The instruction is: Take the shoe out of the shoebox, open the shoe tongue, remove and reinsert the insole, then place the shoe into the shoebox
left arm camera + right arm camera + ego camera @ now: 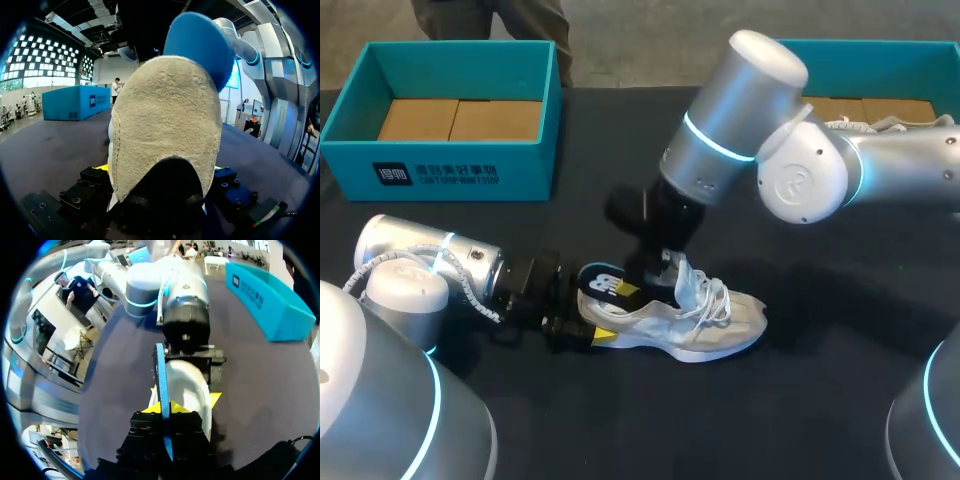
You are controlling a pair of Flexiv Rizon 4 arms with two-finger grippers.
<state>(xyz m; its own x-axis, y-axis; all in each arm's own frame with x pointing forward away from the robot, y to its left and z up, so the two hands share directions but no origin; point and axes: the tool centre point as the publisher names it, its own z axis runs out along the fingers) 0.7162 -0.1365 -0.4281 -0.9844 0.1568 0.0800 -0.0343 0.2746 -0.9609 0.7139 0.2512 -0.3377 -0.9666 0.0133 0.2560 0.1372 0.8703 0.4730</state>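
Observation:
A white sneaker (pixel 695 322) lies on its sole on the black table, toe pointing right. My left gripper (pixel 612 312) has its yellow tips on either side of the heel (pixel 165 130) and holds it. A blue insole (pixel 603 283) sticks up out of the shoe's opening above the heel. In the left wrist view the insole (pixel 200 45) rises behind the heel. My right gripper (pixel 165 410) comes down from above and is shut on the insole's (pixel 160 370) thin edge, right over the shoe (pixel 187 385).
A teal shoebox (pixel 450 165) with brown card inside stands at the back left. A second teal box (pixel 840 50) at the back right holds another white shoe (pixel 880 125), partly hidden behind my right arm. Bare black table lies in front of the sneaker.

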